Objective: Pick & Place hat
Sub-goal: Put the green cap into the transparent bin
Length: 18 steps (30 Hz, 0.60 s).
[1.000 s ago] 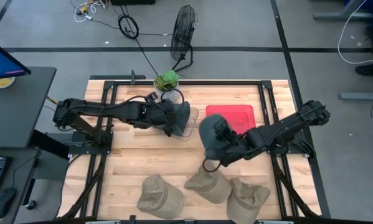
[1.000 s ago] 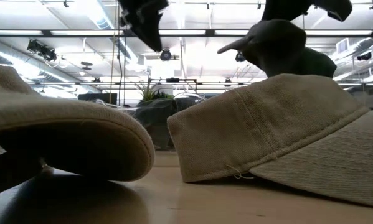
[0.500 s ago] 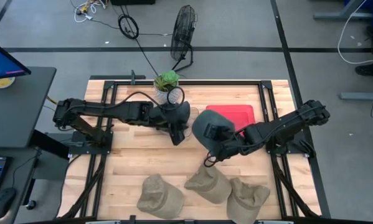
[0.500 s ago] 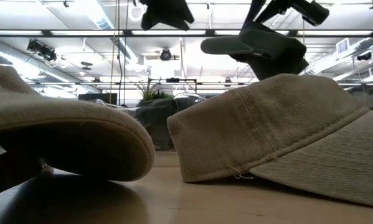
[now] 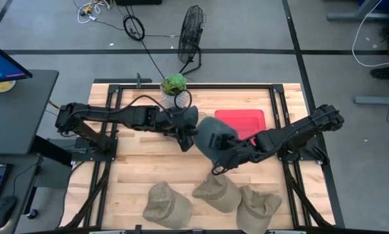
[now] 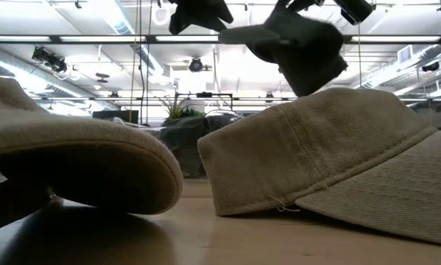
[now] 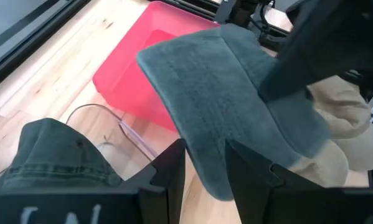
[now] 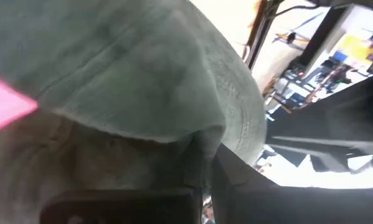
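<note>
A dark grey-green hat (image 5: 212,135) hangs in the air over the table's middle, held by my shut right gripper (image 8: 205,168), which reaches in from the right. Its brim (image 7: 195,118) points at my left gripper (image 7: 205,171). That gripper is open, with one finger on each side of the brim's tip; whether they touch it I cannot tell. In the low view the hat (image 6: 297,44) is high up, beside my left gripper (image 6: 198,11). A second dark hat (image 7: 49,152) sits on a clear stand (image 7: 121,127) by my left gripper. My right gripper holds the grey-green hat at its crown (image 7: 286,106), on the side away from the brim. The wrist view shows the crown's lower edge (image 8: 174,140) just ahead of the fingers (image 8: 233,171). The hat is lifted clear, with its brim sticking out level toward the table's left.
A red tray (image 5: 246,120) lies on the table behind the held hat. Three tan hats (image 5: 168,203), (image 5: 217,192), (image 5: 259,203) sit along the near edge and fill the low view (image 6: 330,154). A potted plant (image 5: 175,84) stands at the far edge.
My right gripper has carried the grey-green hat toward the table's left and upward, turning it so that the brim now points at my left gripper. My left gripper has moved off the dark hat on the stand, a little toward the near edge, and now stands at the brim's tip.
</note>
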Motion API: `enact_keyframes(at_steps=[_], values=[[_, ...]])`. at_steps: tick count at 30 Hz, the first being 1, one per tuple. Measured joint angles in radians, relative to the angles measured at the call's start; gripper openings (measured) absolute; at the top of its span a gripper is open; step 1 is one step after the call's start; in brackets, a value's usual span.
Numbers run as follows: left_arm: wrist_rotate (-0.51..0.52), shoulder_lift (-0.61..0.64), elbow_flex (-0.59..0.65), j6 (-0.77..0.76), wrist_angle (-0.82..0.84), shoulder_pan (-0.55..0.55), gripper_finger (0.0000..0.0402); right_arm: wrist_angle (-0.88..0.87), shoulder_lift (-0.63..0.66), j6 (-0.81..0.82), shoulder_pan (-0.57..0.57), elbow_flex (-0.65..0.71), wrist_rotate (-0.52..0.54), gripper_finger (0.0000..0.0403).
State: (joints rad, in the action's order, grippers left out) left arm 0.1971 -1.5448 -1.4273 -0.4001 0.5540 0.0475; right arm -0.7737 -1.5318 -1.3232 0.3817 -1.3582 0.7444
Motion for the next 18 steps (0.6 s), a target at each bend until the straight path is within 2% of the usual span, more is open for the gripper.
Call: enact_keyframes(at_steps=[5, 9, 18], values=[[-0.044, -0.006, 0.000, 0.047, 0.006, -0.001, 0.0114, 0.022, 0.000, -0.010, 0.000, 0.001, -0.003, 0.0006], [-0.049, -0.020, 0.000, 0.021, 0.029, -0.001, 0.0101, -0.002, -0.001, 0.024, 0.007, 0.001, -0.007, 0.0006], [-0.075, -0.019, 0.000, 0.035, 0.015, -0.026, 0.0079, 0.011, -0.001, 0.049, 0.025, 0.064, 0.064, 0.0006]])
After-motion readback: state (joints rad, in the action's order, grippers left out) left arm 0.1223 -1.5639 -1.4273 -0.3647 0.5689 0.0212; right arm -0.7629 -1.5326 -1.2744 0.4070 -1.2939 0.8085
